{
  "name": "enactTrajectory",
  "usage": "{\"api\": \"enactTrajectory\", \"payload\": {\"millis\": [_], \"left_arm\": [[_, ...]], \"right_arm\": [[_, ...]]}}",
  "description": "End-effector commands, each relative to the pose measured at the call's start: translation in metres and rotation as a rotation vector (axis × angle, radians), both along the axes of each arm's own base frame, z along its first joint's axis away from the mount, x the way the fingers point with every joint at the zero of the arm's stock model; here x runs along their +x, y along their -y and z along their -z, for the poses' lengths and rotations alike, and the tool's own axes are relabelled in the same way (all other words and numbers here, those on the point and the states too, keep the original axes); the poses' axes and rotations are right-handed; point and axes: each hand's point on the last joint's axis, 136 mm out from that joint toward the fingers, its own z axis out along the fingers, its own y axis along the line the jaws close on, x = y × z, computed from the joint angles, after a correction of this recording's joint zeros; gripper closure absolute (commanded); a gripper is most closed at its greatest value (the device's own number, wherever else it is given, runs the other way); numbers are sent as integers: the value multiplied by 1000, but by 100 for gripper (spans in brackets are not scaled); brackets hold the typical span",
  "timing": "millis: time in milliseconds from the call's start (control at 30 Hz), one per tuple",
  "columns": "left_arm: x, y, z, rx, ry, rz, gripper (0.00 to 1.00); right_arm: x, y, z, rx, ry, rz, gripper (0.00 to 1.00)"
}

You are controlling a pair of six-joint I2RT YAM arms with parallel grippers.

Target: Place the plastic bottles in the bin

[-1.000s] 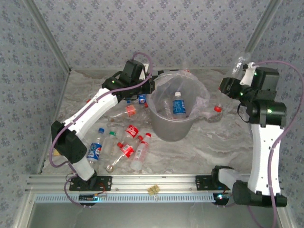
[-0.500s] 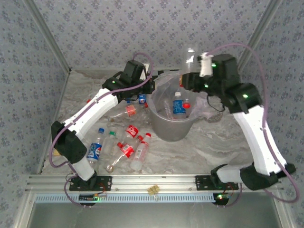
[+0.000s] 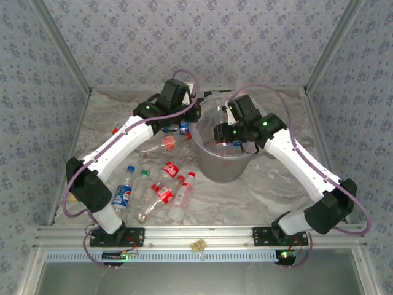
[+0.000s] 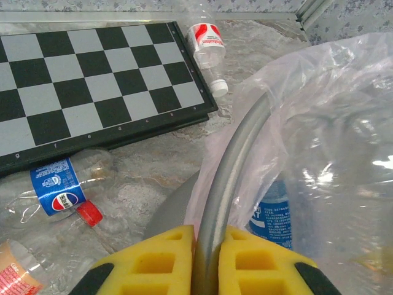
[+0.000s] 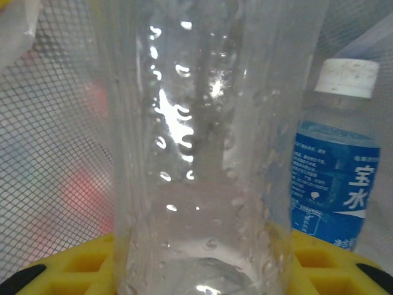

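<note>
The bin [image 3: 225, 167] is a grey bucket lined with a crinkly clear bag, standing mid-table. My left gripper [image 3: 195, 115] is shut on its left rim; its yellow pads [image 4: 161, 255] pinch the grey rim [image 4: 242, 153] and the bag. My right gripper [image 3: 219, 133] reaches down inside the bin, shut on a clear, label-free plastic bottle [image 5: 202, 123] that stands upright between its pads [image 5: 80, 264]. A blue-labelled bottle [image 5: 334, 184] with a white cap stands in the bin beside it. Several more plastic bottles [image 3: 163, 184] lie on the table left of the bin.
A black-and-white checkerboard [image 4: 92, 80] lies behind the left gripper. A red-labelled bottle [image 4: 207, 43] rests at its corner and a blue-labelled one [image 4: 58, 190] lies at its near edge. The enclosure walls stand close on both sides.
The right arm swung in from the far right, where it held the clear bottle high, and lowered it into the bin. The left gripper kept its hold on the rim.
</note>
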Motion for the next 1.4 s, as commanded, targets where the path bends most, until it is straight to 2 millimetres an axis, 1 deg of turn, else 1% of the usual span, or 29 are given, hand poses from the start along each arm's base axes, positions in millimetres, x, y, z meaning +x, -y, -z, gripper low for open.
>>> {"api": "enactTrajectory", "payload": {"millis": [0, 67, 167, 233, 267, 367, 433, 467, 533, 600, 667, 700, 733, 900, 1067, 1200, 1300, 1367], "left_arm": [[9, 1, -25, -33, 97, -27, 100], [8, 2, -23, -29, 96, -19, 100], [5, 2, -19, -27, 86, -13, 100], [4, 1, -20, -24, 91, -16, 100], [5, -1, -20, -20, 93, -20, 100], [3, 0, -23, -25, 100, -14, 100], [2, 0, -24, -25, 100, -15, 100], [1, 0, -23, -25, 96, -15, 100], [0, 0, -23, -26, 98, -13, 100], [0, 1, -25, -26, 101, -13, 100], [0, 1, -28, -29, 105, -13, 100], [1, 1, -29, -29, 109, -12, 100], [0, 2, -29, -28, 108, -10, 100], [-2, 2, -26, -26, 102, -15, 100], [1, 5, -28, -28, 104, -10, 100], [-1, 10, -23, -29, 93, -2, 100], [-4, 13, -19, -27, 87, 4, 100], [-4, 14, -17, -26, 85, 6, 100]], "right_arm": [[-11, -12, 11, 46, -57, -16, 52], [-15, -14, 15, 64, -80, -29, 44], [-23, -17, 10, 77, -101, -57, 28], [-23, -10, 2, 50, -91, -47, 19], [-22, -3, -3, 28, -77, -21, 15], [-19, 13, -15, 9, -47, 14, 14], [-15, 17, -20, 17, -36, 25, 18], [-13, 17, -20, 22, -37, 24, 21], [-10, 13, -17, 25, -46, 7, 32], [-5, 4, -6, 15, -79, -21, 45], [-4, -7, 6, 8, -114, -54, 54], [-4, -12, 13, 5, -129, -67, 58], [-5, -17, 19, 6, -140, -77, 59], [-17, -48, 49, 94, -219, -144, 59], [-8, -49, 95, 51, -294, -119, 60], [3, -48, 127, 28, -306, -75, 61], [6, -54, 152, 42, -339, -63, 63], [4, -55, 163, 27, -359, -63, 63]]}}
